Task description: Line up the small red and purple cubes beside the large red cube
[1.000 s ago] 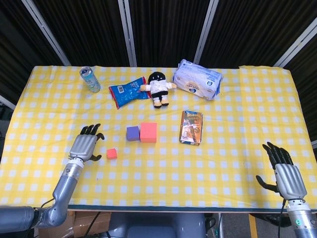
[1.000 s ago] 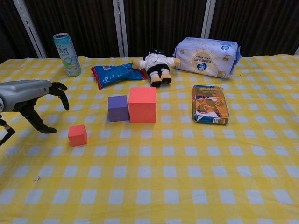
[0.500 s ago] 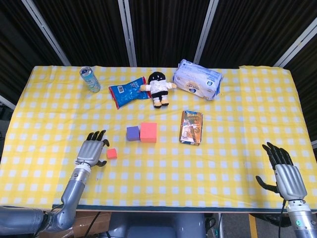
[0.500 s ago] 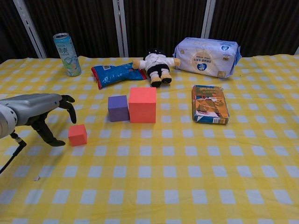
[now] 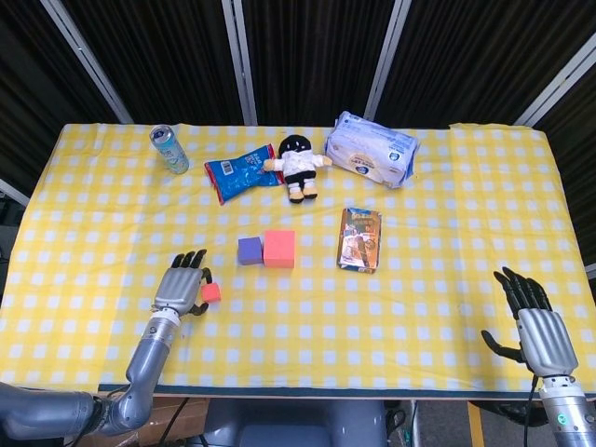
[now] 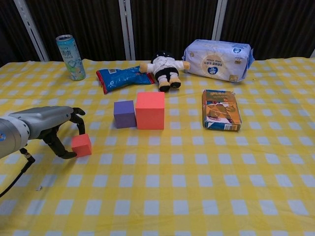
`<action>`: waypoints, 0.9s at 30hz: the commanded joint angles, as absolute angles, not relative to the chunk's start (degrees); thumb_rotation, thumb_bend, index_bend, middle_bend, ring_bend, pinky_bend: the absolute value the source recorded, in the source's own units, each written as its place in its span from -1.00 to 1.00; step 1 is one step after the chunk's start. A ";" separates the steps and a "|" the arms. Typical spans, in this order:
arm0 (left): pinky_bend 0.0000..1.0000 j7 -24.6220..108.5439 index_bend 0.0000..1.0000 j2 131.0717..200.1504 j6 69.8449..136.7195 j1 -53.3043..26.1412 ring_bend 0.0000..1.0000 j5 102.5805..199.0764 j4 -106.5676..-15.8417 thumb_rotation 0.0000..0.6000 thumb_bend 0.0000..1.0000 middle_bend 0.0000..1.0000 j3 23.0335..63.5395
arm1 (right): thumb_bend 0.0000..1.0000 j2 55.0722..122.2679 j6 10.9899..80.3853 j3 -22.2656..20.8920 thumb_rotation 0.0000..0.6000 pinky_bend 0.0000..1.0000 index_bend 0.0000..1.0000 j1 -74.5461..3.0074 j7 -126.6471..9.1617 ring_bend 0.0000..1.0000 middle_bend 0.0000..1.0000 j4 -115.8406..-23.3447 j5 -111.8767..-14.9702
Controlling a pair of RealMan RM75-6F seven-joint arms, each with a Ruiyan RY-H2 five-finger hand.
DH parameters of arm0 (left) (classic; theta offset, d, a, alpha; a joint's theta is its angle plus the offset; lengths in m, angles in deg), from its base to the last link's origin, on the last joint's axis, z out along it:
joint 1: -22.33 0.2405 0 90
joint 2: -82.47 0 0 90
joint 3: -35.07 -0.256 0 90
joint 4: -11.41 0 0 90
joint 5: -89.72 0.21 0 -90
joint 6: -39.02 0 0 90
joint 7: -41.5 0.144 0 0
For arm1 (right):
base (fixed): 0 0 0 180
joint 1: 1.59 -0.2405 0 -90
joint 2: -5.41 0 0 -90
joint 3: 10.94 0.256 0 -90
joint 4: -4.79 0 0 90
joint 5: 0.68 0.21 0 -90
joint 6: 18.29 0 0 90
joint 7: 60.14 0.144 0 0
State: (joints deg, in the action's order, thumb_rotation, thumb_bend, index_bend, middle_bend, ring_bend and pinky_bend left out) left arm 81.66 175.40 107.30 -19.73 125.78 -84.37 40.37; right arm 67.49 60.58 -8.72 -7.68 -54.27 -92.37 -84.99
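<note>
We see a tabletop (image 5: 438, 307) draped in a soft yellow-and-white checked cloth. At the far side lies a pale blue, pillowy plastic pack (image 6: 218, 59) with a round printed label whose writing we cannot read. To its left a plush doll (image 6: 163, 69) with black hair and a white top lies on its back, beside a crinkled blue snack bag (image 6: 121, 77) with red ends; its lettering is too small for us to read. Right of centre a flat printed carton (image 6: 221, 109) lies face up, its text illegible to us. At the far left an upright teal metal can (image 6: 70, 57) carries characters we cannot make out.

The left hand (image 6: 43, 127), grey metal with black fingers (image 6: 78, 114), lies at the near left. Its fingers curl over the top and its thumb reaches low on the left face of the small red cube (image 6: 81, 145), so we see it pinching the cube. The right hand (image 5: 535, 324) hovers over the near right edge, holding nothing, fingers straight and slightly apart, thumb out to the side.

The large red cube (image 6: 150, 110) sits near the middle, matte and sharp-edged, with the small purple cube (image 6: 124, 114) touching its left side. The small red cube lies nearer and further left, apart from both.
</note>
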 commanded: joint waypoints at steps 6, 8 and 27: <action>-1.00 81.05 -0.10 174.94 106.99 -19.15 -1.00 126.40 -84.79 1.00 -0.27 -1.00 40.48 | -0.31 67.44 60.46 -8.74 1.00 -1.00 -1.00 -7.67 -54.24 -1.00 -1.00 -92.54 -84.86; -1.00 80.61 -0.10 174.49 106.98 -18.96 -1.00 126.97 -85.10 1.00 -0.26 -1.00 40.65 | -0.31 67.39 60.45 -8.75 1.00 -1.00 -1.00 -7.66 -54.23 -1.00 -1.00 -92.62 -84.84; -1.00 77.79 -0.14 173.51 99.73 -22.83 -1.00 125.60 -75.89 1.00 -0.26 -1.00 46.63 | -0.31 67.36 60.50 -8.73 1.00 -1.00 -1.00 -7.65 -54.20 -1.00 -1.00 -92.65 -84.88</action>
State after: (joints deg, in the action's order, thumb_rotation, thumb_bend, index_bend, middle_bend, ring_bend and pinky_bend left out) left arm 77.95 172.56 100.77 -21.96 126.32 -77.36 45.88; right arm 67.36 60.50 -8.73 -7.65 -54.19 -92.65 -84.88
